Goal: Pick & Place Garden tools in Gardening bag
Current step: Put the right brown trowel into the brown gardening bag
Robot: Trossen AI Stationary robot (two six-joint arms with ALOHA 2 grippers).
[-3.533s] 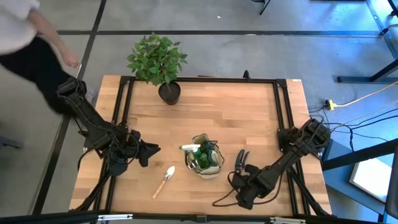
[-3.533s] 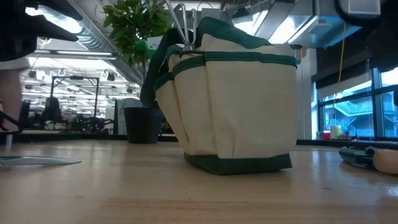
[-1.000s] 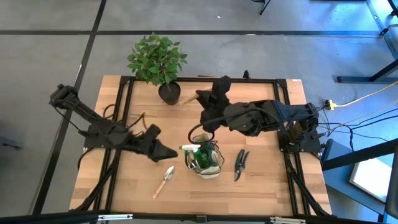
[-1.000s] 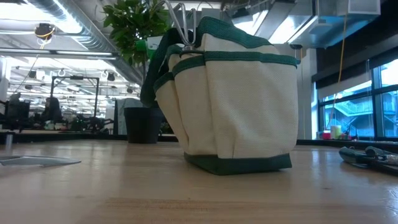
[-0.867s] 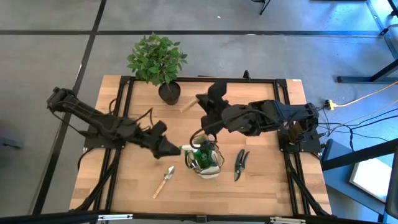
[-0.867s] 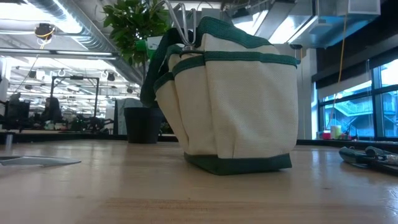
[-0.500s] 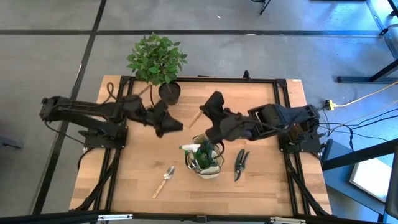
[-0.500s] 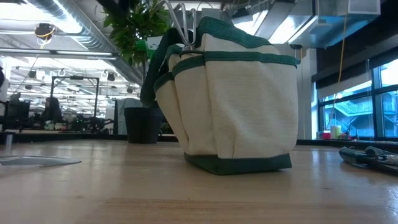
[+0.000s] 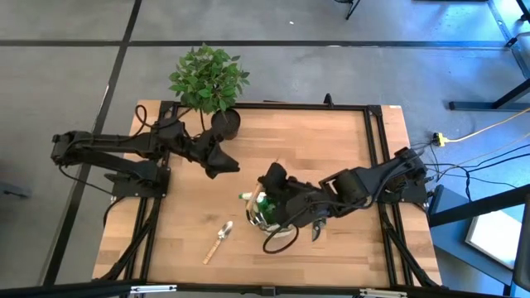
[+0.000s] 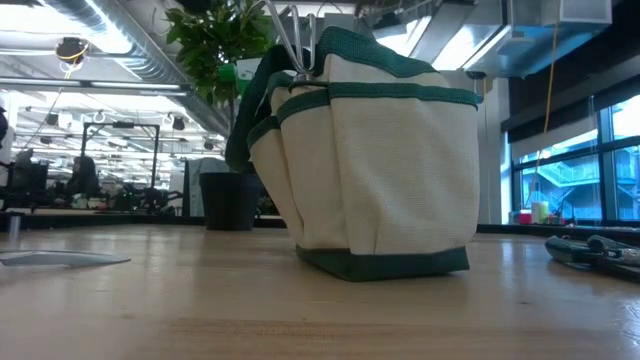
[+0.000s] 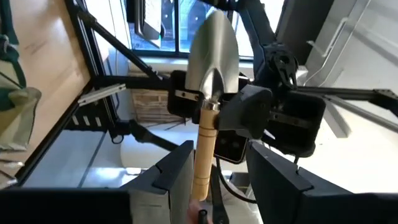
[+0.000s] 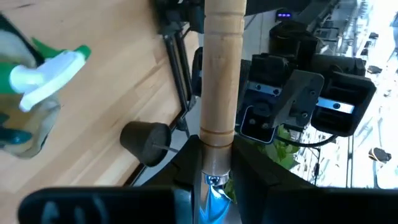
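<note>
The right gripper (image 9: 267, 184) over the gardening bag (image 9: 274, 217) hides its contents. The right gripper's fingers hold a wooden-handled tool; the left gripper (image 9: 224, 163) hangs above the wooden surface (image 9: 331, 149).

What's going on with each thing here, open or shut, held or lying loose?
Left gripper: part open, empty, raised near the plant pot.
Right gripper: shut on a wooden-handled tool, above the gardening bag.
Gardening bag: upright, open-topped.
Spray bottle: in the bag.
Small trowel: loose on the table.
Pruners: loose on the table.
</note>
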